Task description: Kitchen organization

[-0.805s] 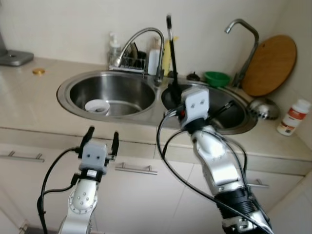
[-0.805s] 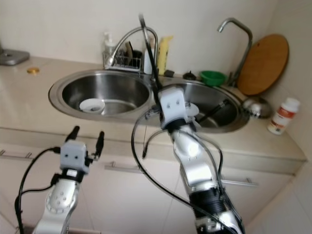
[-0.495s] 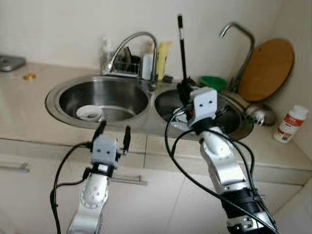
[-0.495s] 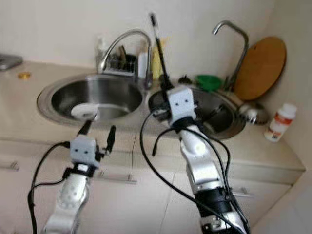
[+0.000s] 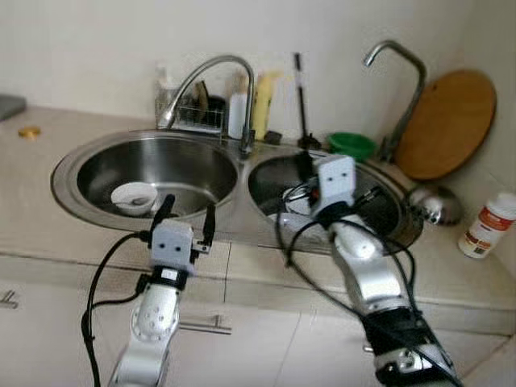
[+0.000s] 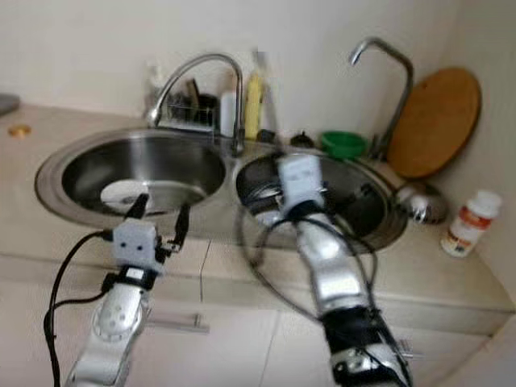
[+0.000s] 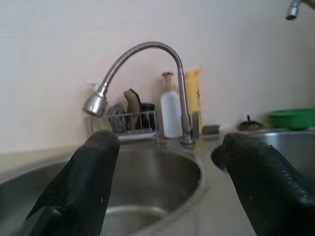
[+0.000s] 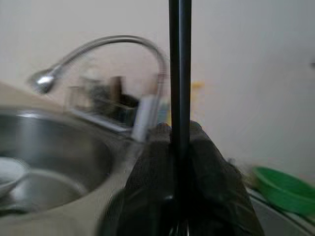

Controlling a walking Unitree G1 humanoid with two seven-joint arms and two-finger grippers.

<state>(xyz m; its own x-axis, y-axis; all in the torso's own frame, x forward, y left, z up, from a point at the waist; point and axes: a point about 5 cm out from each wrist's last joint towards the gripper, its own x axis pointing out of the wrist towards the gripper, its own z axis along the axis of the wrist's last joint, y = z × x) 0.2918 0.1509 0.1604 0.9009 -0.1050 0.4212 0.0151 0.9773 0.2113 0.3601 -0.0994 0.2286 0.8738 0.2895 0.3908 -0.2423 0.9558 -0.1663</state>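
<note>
Left basin (image 5: pixel 97 157): stainless, round — a small white bowl (image 5: pixel 134 195) sits on its floor toward the front; nothing can be made out inside the bowl.
Right basin (image 5: pixel 270 173): stainless, beside the left one; the right arm is stretched over it, and something pale lies low in it behind the cables, too hidden to name.
Right gripper (image 8: pixel 179 147): fingers clamped tight on a thin black rod (image 5: pixel 301 97) that stands nearly upright above the right basin, its top clear of the wall behind the sinks.
Left gripper (image 5: pixel 186 222): fingers spread wide with nothing between them, held in front of the counter edge facing the left basin.
Wire rack (image 7: pixel 123 123): on the ledge behind the left basin, holding a dark scrubber and brush-like items; a white bottle (image 7: pixel 172 114) and a yellow bottle (image 7: pixel 193 101) stand just beside it.
Curved tap (image 5: pixel 211 76): arches over the left basin from between the two sinks.
Green bowl (image 5: pixel 350 145): on the ledge behind the right basin, near the second tap (image 5: pixel 401 89); its contents can't be seen.
Round wooden board (image 5: pixel 445 122): leans upright against the wall at the far right.
White bottle with orange label (image 5: pixel 484 224): upright on the counter — well right of the sinks.
</note>
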